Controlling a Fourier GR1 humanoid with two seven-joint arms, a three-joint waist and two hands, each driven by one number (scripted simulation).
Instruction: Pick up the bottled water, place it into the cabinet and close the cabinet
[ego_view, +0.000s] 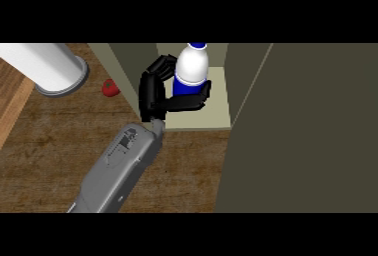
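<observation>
From the lower edge a grey forearm (122, 165) crosses the wooden tabletop (66, 135) to the black hand (159, 92). Its fingers (156, 67) curl around the bottled water (192, 67), upright on the cabinet (214, 107) shelf. Left of the fingers lies a small red object (111, 87), and farther left a white cylinder (48, 67).

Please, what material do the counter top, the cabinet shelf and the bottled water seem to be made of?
Counter top: looks like wood, brown with streaky grain, matte. Cabinet shelf: smooth pale beige board, perhaps painted or laminated; no grain shows. Bottled water: probably plastic, glossy white body with a blue label and cap; a soft highlight suggests a smooth surface. The hand curls round it.
</observation>
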